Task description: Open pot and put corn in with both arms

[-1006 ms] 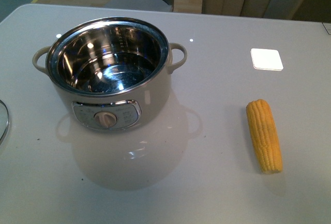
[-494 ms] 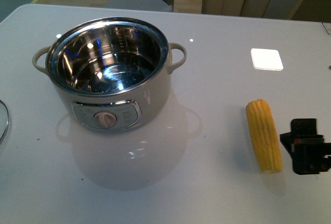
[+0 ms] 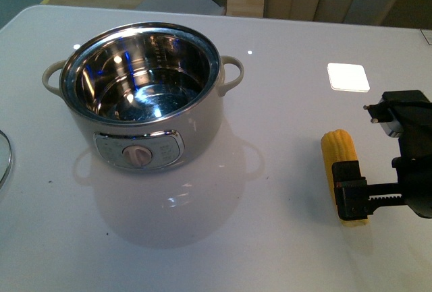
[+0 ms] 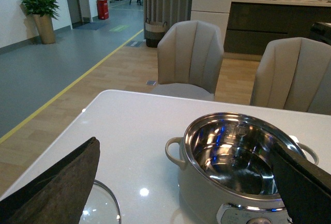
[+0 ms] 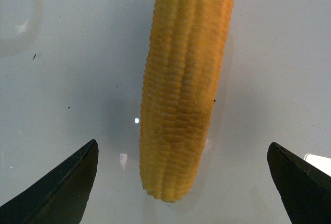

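The corn (image 3: 341,154) lies on the table (image 3: 283,238) at the right, well apart from the open pot (image 3: 202,130), and my right hand (image 5: 181,182) hangs wide over its near end, so I would centre on the middle before closing.

– Light okay?
– You've got bright, even overhead light; small glare dots on the bench (image 3: 283,231), hot reflections inside the pot (image 3: 145,79).
– Focus?
– Sharp; only the left claw (image 4: 184,144) edges look soft.
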Controlling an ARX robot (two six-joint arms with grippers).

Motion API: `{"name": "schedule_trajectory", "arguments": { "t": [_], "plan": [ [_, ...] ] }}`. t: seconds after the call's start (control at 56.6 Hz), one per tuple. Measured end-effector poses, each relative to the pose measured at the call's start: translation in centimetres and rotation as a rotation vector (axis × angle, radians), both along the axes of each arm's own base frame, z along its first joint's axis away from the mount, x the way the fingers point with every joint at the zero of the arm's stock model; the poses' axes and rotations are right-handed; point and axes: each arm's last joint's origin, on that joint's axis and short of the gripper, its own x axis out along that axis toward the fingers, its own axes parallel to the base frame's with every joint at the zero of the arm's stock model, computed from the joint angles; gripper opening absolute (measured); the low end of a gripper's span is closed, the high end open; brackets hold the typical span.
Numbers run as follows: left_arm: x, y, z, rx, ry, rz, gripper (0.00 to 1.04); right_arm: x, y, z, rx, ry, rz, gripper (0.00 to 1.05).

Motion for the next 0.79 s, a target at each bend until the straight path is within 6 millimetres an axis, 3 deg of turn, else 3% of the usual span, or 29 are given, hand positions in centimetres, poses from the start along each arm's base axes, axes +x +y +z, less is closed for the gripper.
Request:
{"name": "schedule_trajectory", "arguments": {
  "t": [0.3,0.6,0.795],
  "plan": [
    [0.0,0.0,0.0,0.0,0.0,0.0,0.98,2.7,0.2,-2.7,-0.014,0.033,-0.025,0.96],
    [0.0,0.0,0.0,0.0,0.0,0.0,0.98,3.5,0.3,-4.8,-0.022,0.068,-0.053,0.96],
    [0.0,0.0,0.0,0.0,0.0,0.0,0.98,3.6,0.5,-5.0,-0.017,0.069,-0.047,0.72]
  ]
}}
